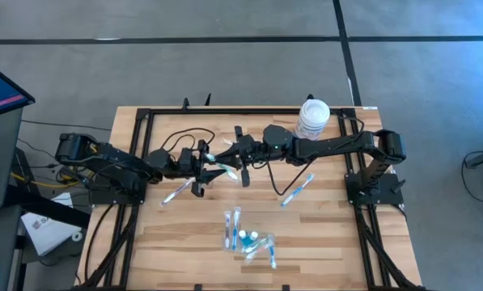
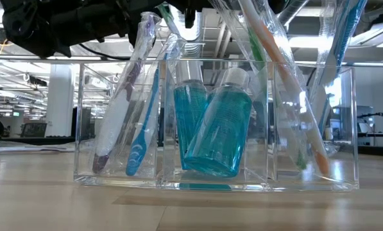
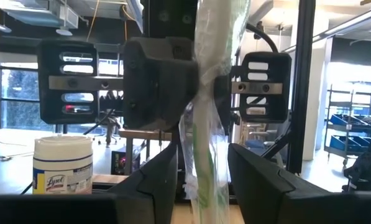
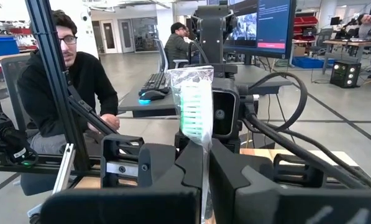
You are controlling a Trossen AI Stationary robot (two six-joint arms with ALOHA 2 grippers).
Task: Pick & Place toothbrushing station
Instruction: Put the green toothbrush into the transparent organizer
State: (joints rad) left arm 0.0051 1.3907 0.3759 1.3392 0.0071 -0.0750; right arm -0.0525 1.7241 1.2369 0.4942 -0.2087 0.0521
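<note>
While both grippers meet mid-table for a handover, right gripper (image 4: 204, 163) clamps the wrapped toothbrush (image 4: 194, 102); left gripper (image 3: 201, 180) straddles it, seemingly parted

Both arms meet over the desk's (image 1: 184, 242) middle and bar the way across it, the white tub (image 1: 313, 119) blocks the far edge, loose toothbrushes (image 1: 296, 190) and the clear tray (image 1: 247, 234) clutter the near middle, leaving both near corners free.

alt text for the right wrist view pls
The right end effector is shut on a green wrapped toothbrush, bristle end up. The left end effector faces it just behind. A seated person in black is beyond the table.
</note>
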